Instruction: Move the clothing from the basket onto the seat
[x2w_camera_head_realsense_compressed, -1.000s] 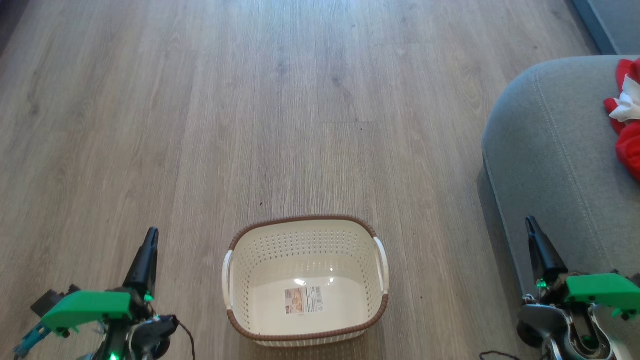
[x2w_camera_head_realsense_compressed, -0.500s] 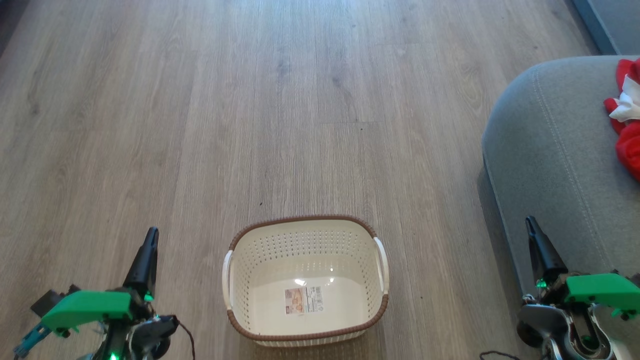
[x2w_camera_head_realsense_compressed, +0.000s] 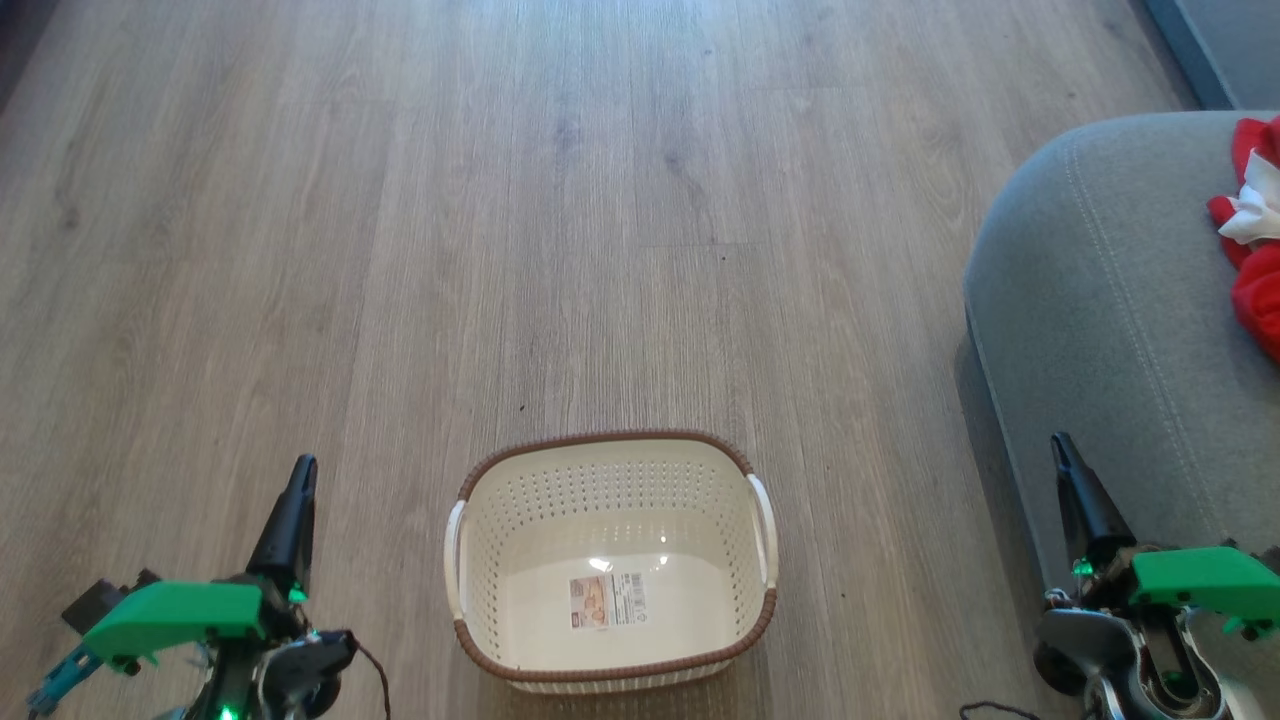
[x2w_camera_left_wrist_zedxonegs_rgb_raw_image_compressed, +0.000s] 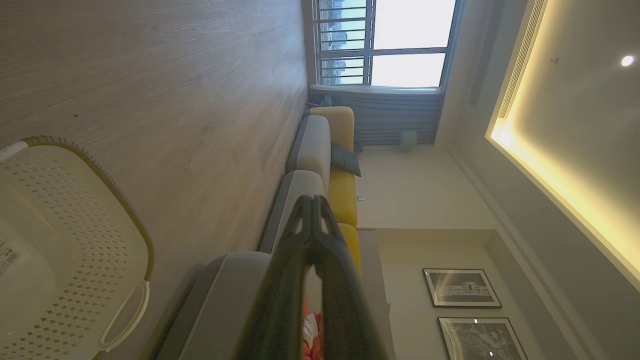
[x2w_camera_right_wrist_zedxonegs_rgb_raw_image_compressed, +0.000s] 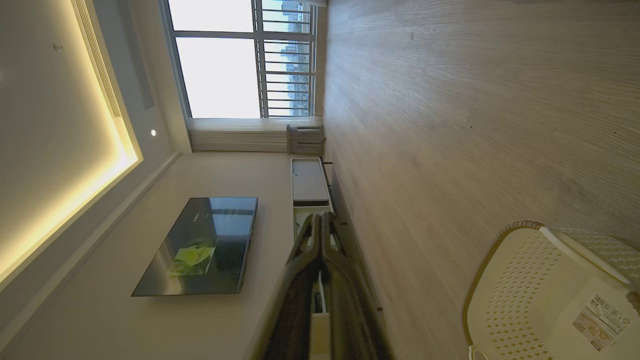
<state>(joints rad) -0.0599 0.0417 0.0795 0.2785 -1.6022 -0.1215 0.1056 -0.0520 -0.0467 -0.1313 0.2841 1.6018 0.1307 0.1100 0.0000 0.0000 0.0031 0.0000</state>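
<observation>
The left gripper (x2w_camera_head_realsense_compressed: 303, 468) and right gripper (x2w_camera_head_realsense_compressed: 1060, 446) are both pinched closed on nothing, either side of the basket (x2w_camera_head_realsense_compressed: 610, 438) on the floor (x2w_camera_head_realsense_compressed: 600, 200). The job looks finished, so simply park both arms clear. The basket holds only its paper label (x2w_camera_head_realsense_compressed: 607, 600); the clothing (x2w_camera_head_realsense_compressed: 1258, 295) lies on the seat (x2w_camera_head_realsense_compressed: 1100, 300)

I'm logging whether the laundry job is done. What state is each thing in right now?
basket: upright on the floor, empty, its bottom label showing.
clothing: lying bunched on the seat, at the head view's right edge.
seat: carries the clothing.
left pincer: shut, holding nothing, left of the basket.
right pincer: shut, holding nothing, in front of the seat's edge.
</observation>
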